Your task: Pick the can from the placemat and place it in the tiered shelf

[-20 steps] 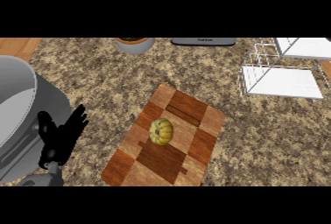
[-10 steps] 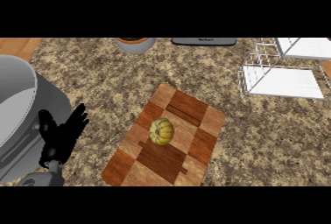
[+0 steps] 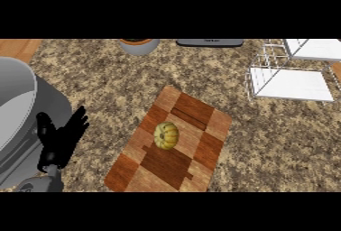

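Head view: the can (image 3: 166, 135) lies on its side at the middle of the placemat (image 3: 200, 117), untouched. The left hand (image 3: 61, 140) rests open at the near left, fingers up, holding nothing. The tiered shelf (image 3: 292, 84) stands far right. Best to grasp across the can's round body before lifting.

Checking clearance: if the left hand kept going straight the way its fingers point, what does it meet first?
The left hand points up and slightly right in the view. That line crosses bare counter toward the bowl at the far edge, missing the placemat. The hand's height is unclear, so treat this as likely.
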